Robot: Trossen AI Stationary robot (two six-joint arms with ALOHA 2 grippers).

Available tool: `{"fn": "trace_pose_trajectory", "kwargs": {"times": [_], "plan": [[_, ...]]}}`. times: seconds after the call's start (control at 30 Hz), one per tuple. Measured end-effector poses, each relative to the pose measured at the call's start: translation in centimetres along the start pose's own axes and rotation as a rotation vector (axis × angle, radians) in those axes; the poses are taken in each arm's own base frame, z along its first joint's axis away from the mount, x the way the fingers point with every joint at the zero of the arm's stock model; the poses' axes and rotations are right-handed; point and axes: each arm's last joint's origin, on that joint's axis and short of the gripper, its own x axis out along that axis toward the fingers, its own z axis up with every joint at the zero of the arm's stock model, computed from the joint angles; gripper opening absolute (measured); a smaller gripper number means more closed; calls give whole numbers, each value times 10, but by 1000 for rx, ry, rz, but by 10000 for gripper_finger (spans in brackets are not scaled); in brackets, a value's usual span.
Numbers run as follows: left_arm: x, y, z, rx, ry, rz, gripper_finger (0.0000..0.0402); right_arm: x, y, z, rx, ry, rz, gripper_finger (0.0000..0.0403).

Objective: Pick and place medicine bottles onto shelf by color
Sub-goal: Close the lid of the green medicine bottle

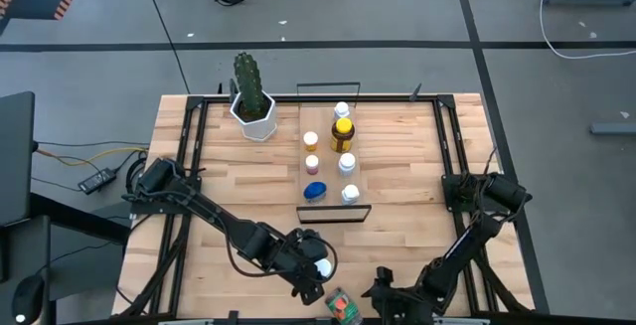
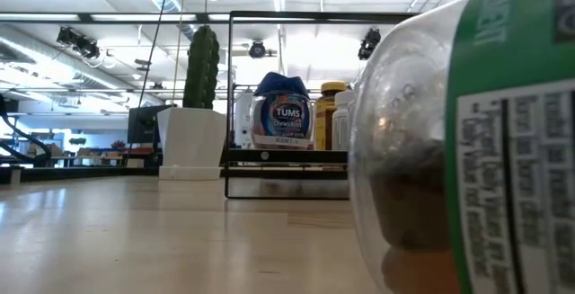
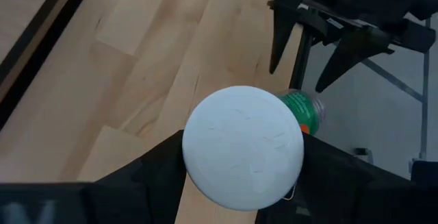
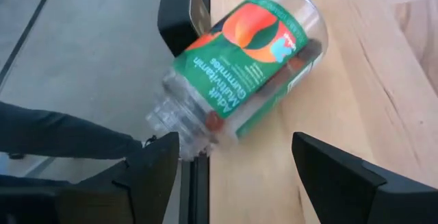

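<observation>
A clear bottle with a green label [image 4: 239,66] lies on its side at the table's near edge [image 1: 343,307]. Its bare threaded neck [image 4: 164,118] juts over the black frame, and it fills the right of the low view [image 2: 467,150]. My right gripper [image 4: 246,169] is open, just short of the bottle, with a finger off to each side. My left gripper [image 1: 316,270] is shut on a white round cap [image 3: 243,148], close left of the bottle. What sits under the cap is hidden. Several bottles [image 1: 343,131] stand on the shelf [image 1: 328,206]. My left gripper has the white round cap's rim [image 3: 188,152] pinched between its two fingers [image 3: 147,172], coming from above and pointing down. The cap's flat top faces the wrist camera. Whether a bottle body hangs under the cap, or whether it rests on the table, is hidden by the cap itself.
A white pot with a green cactus [image 1: 252,101] stands on the table just left of the shelf. The blue-lidded bottle [image 2: 281,114] stands at the shelf's near end behind the black wire rail [image 2: 287,177]. The two grippers are close together at the near edge.
</observation>
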Motion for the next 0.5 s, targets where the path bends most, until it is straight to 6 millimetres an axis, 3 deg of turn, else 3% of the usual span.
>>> {"fn": "trace_pose_trajectory", "kwargs": {"times": [0.3,0.5], "plan": [[0,0,0,1,-1,1,245,-14,16,-16,-28,25,78,293],[0,1,1,-6,-27,20,246,-12,13,-14,-56,-22,25,293]]}}
